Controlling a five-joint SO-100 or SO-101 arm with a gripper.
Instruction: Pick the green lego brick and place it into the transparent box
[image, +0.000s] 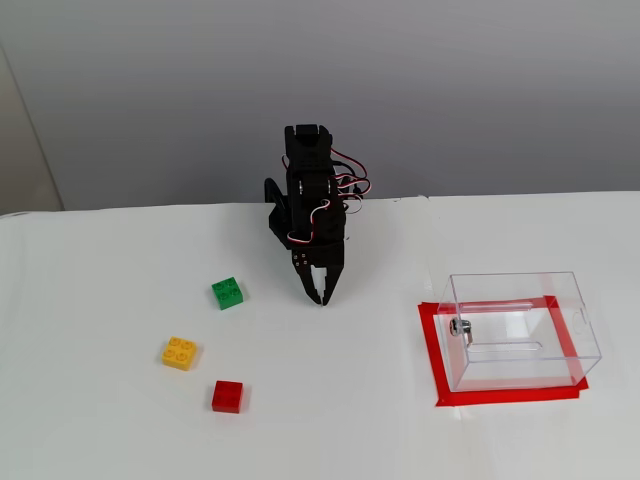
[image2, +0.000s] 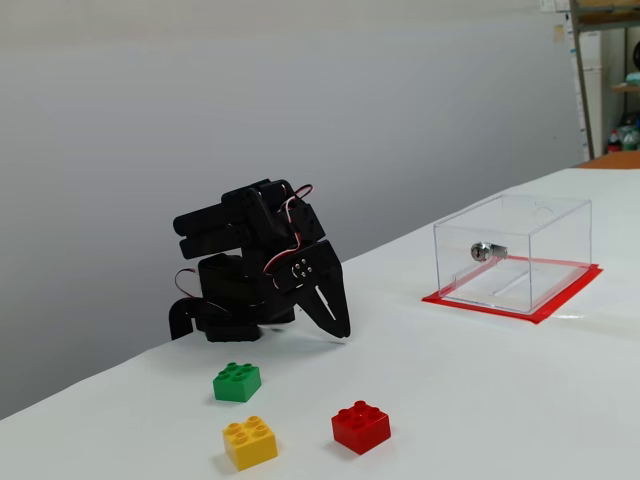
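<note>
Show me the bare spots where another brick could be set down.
Widest bare stretch: between the hand and the transparent box, running to the near edge. Also free: left of the green lego brick. Crowded: around the yellow brick and red brick.

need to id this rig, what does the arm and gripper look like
The arm is all black, built of blocky plastic sections, with looped red, black and white cables along its side. The gripper has two tapered, pointed black fingers, and small pale screw heads dot its base.
</note>
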